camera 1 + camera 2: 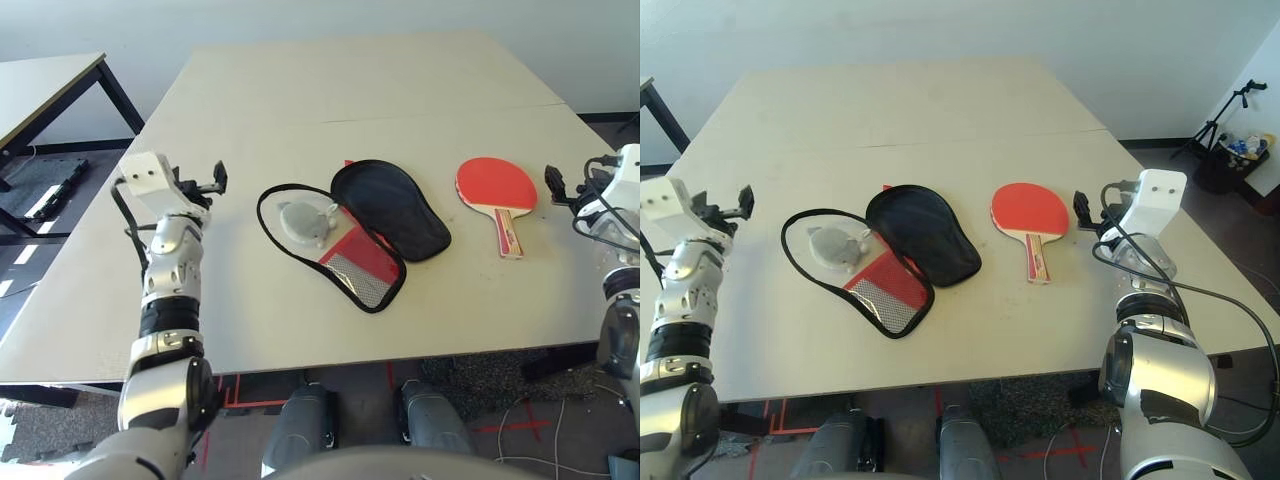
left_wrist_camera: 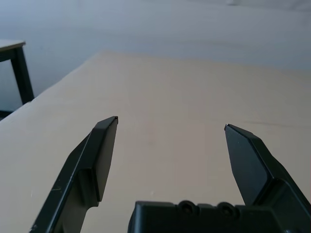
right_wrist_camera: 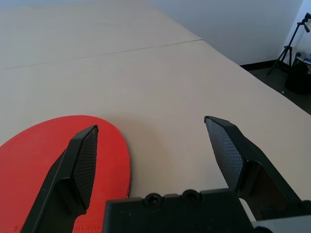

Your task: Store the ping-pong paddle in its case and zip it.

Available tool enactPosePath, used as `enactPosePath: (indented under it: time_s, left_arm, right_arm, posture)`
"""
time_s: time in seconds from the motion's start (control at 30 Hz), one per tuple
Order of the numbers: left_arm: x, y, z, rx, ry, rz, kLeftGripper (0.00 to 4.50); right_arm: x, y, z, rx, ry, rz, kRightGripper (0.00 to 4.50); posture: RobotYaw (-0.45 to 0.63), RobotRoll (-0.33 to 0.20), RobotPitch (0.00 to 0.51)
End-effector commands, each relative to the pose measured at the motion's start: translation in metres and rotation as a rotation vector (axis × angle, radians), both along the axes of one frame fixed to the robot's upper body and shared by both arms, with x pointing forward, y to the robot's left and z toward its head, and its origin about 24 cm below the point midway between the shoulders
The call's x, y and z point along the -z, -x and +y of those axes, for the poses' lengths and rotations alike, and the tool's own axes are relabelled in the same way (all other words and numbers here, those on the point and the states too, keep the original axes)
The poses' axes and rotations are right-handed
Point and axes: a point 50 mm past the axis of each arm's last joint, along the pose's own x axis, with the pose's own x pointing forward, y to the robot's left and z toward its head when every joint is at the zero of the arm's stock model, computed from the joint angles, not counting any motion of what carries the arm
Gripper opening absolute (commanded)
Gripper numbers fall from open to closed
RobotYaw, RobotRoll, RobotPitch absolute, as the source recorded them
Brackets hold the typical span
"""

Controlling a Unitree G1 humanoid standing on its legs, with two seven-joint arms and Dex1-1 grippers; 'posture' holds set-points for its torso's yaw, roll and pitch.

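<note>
The ping-pong paddle (image 1: 1030, 213) lies on the worktop (image 1: 940, 110) beside the unzipped case (image 1: 880, 255); both pincers gape wide, empty. Right pincer (image 1: 1081, 207) should close on the right edge of the red blade.

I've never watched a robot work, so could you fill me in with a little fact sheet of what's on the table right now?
Ping-pong paddle: lying flat, outside its case, toward the robot's right
Case: unzipped, lying open mid-table
Inside case: small grey pouch
Left gripper: open, empty, left of the case
Right gripper: open, empty, just right of the paddle
Table: pale tan
</note>
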Motion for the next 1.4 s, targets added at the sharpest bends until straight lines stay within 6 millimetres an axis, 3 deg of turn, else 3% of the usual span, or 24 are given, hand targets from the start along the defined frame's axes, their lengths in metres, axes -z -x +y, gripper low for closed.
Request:
enactPosePath:
  time_s: [0.03,0.23,0.4,0.67,0.87,1.07,1.2,1.4]
  left_arm:
    - [-0.025,-0.002,-0.044,0.282,-0.096,-0.021,4.5]
    - [-0.038,0.02,-0.108,0.719,-0.252,0.016,4.5]
    - [-0.033,0.033,-0.131,0.89,-0.309,0.072,4.5]
    - [-0.024,0.037,-0.134,0.929,-0.325,0.114,4.5]
    - [-0.018,0.037,-0.136,0.939,-0.324,0.125,4.5]
    - [-0.017,0.035,-0.138,0.941,-0.323,0.127,4.5]
    - [-0.015,0.035,-0.139,0.944,-0.324,0.131,4.5]
    - [-0.013,0.035,-0.142,0.947,-0.334,0.13,4.5]
  right_arm:
    - [0.0,0.0,0.001,-0.008,-0.004,0.005,4.49]
    - [-0.002,-0.005,0.005,-0.011,-0.046,0.002,4.49]
    - [-0.01,-0.013,0.014,-0.031,-0.077,-0.001,4.49]
    - [-0.039,-0.021,0.026,0.026,-0.023,0.053,4.49]
    - [-0.054,-0.013,0.056,-0.005,-0.064,0.251,4.49]
    - [-0.058,0.002,0.088,-0.095,-0.168,0.544,4.49]
    - [-0.057,0.006,0.099,-0.106,-0.202,0.639,4.49]
    - [-0.039,0.007,0.109,-0.099,-0.218,0.785,4.49]
  posture:
    - [-0.03,0.0,0.015]
    - [-0.03,0.0,0.013]
    - [-0.05,0.0,0.016]
    - [-0.06,0.0,0.02]
    - [-0.07,0.0,0.019]
    - [-0.08,0.0,0.019]
    - [-0.08,0.0,0.019]
    - [-0.07,0.0,0.02]
